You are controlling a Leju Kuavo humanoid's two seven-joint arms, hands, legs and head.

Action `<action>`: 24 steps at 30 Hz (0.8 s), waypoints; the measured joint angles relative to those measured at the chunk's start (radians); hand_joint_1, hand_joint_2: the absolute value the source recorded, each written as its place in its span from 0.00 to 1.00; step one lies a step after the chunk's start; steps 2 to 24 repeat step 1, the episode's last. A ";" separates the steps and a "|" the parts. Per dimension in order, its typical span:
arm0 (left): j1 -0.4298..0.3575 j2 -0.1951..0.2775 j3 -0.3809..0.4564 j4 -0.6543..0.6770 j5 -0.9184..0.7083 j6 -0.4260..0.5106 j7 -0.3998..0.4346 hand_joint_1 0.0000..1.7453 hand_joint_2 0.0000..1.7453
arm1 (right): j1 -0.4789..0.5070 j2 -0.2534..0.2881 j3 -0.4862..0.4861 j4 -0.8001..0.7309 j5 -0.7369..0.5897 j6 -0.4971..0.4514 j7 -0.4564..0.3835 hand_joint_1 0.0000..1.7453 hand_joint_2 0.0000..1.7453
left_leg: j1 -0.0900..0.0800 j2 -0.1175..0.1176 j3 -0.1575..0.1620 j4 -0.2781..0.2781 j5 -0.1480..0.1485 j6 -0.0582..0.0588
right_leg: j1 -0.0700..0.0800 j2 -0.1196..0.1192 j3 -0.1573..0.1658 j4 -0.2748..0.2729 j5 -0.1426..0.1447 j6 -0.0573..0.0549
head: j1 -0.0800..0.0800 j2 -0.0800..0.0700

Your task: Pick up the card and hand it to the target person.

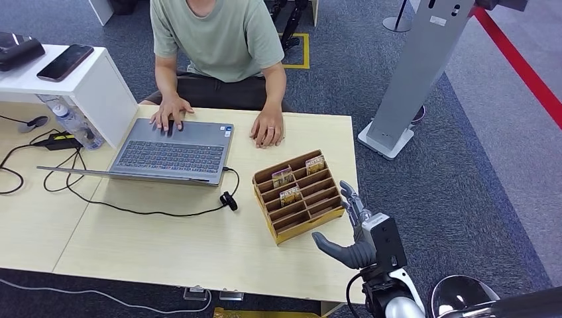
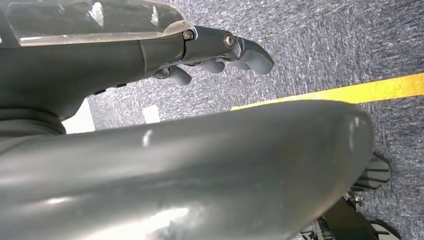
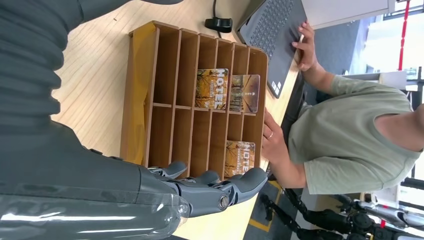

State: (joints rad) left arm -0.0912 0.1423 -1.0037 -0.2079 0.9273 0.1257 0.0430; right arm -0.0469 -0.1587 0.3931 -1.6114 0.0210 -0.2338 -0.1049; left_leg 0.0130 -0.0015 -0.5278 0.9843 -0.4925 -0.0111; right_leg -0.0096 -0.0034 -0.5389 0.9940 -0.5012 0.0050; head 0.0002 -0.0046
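Left hand [image 2: 220,52] over grey carpet, largely blocked by its own cover; fingers extended, holding nothing, though the grip itself can't be told for certain. Right hand [image 1: 350,232] spread and empty, just beside the wooden card rack [image 1: 299,196] at the table edge [image 1: 199,265]. Three cards [image 3: 212,88] standing in rack slots, near but apart from the fingers. Person [image 1: 219,40] seated behind laptop [image 1: 173,151].
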 joint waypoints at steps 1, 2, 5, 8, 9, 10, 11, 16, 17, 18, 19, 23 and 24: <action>0.000 0.000 0.000 0.000 0.000 0.000 0.000 0.00 0.00 | 0.000 0.000 0.000 0.000 0.000 0.000 0.000 0.00 1.00 | 0.000 0.000 0.000 0.000 0.000 0.000 | 0.000 0.000 0.000 0.000 0.000 0.000 | 0.000 0.000; 0.000 0.000 0.000 0.000 0.000 0.000 0.000 0.00 0.00 | 0.000 0.000 0.000 0.000 0.000 0.000 0.000 0.00 1.00 | 0.000 0.000 0.000 0.000 0.000 0.000 | 0.000 0.000 0.000 0.000 0.000 0.000 | 0.000 0.000; 0.000 0.000 0.000 0.000 0.000 0.000 0.000 0.00 0.00 | 0.000 0.000 0.000 0.000 0.000 0.000 0.000 0.00 1.00 | 0.000 0.000 0.000 0.000 0.000 0.000 | 0.000 0.000 0.000 0.000 0.000 0.000 | 0.000 0.000; 0.000 0.000 0.000 0.000 0.000 0.000 0.000 0.00 0.00 | 0.000 0.000 0.000 0.000 0.000 0.000 0.000 0.00 1.00 | 0.000 0.000 0.000 0.000 0.000 0.000 | 0.000 0.000 0.000 0.000 0.000 0.000 | 0.000 0.000; 0.000 0.000 0.000 0.000 0.000 0.000 0.000 0.00 0.00 | 0.000 0.000 0.000 0.000 0.000 0.000 0.000 0.00 1.00 | 0.000 0.000 0.000 0.000 0.000 0.000 | 0.000 0.000 0.000 0.000 0.000 0.000 | 0.000 0.000; 0.000 0.000 0.000 0.000 0.000 0.000 0.000 0.00 0.00 | 0.000 0.000 0.000 0.000 0.000 0.000 0.000 0.00 1.00 | 0.000 0.000 0.000 0.000 0.000 0.000 | 0.000 0.000 0.000 0.000 0.000 0.000 | 0.000 0.000; 0.000 0.000 0.000 0.000 0.000 0.000 0.000 0.00 0.00 | 0.000 0.000 0.000 0.000 0.000 0.000 0.000 0.00 1.00 | 0.000 0.000 0.000 0.000 0.000 0.000 | 0.000 0.000 0.000 0.000 0.000 0.000 | 0.000 0.000; 0.000 0.000 0.000 0.000 0.000 0.000 0.000 0.00 0.00 | 0.000 0.000 0.000 0.000 0.000 0.000 0.000 0.00 1.00 | 0.000 0.000 0.000 0.000 0.000 0.000 | 0.000 0.000 0.000 0.000 0.000 0.000 | 0.000 0.000; 0.000 0.000 0.000 0.000 0.000 0.000 0.000 0.00 0.00 | 0.000 0.000 0.000 0.000 0.000 0.000 0.000 0.00 1.00 | 0.000 0.000 0.000 0.000 0.000 0.000 | 0.000 0.000 0.000 0.000 0.000 0.000 | 0.000 0.000; 0.000 0.000 0.000 0.000 0.000 0.000 0.000 0.00 0.00 | 0.000 0.000 0.000 0.000 0.000 0.000 0.000 0.00 1.00 | 0.000 0.000 0.000 0.000 0.000 0.000 | 0.000 0.000 0.000 0.000 0.000 0.000 | 0.000 0.000; 0.000 0.000 0.000 0.000 0.000 0.000 0.000 0.00 0.00 | 0.000 0.000 0.000 0.000 0.000 0.000 0.000 0.00 1.00 | 0.000 0.000 0.000 0.000 0.000 0.000 | 0.000 0.000 0.000 0.000 0.000 0.000 | 0.000 0.000; 0.000 0.000 0.000 0.000 0.000 0.000 0.000 0.00 0.00 | 0.000 0.000 0.000 0.000 0.000 0.000 0.000 0.00 1.00 | 0.000 0.000 0.000 0.000 0.000 0.000 | 0.000 0.000 0.000 0.000 0.000 0.000 | 0.000 0.000; 0.000 0.000 0.000 0.000 0.000 0.000 0.000 0.00 0.00 | 0.000 0.000 0.000 0.000 0.000 0.000 0.000 0.00 1.00 | 0.000 0.000 0.000 0.000 0.000 0.000 | 0.000 0.000 0.000 0.000 0.000 0.000 | 0.000 0.000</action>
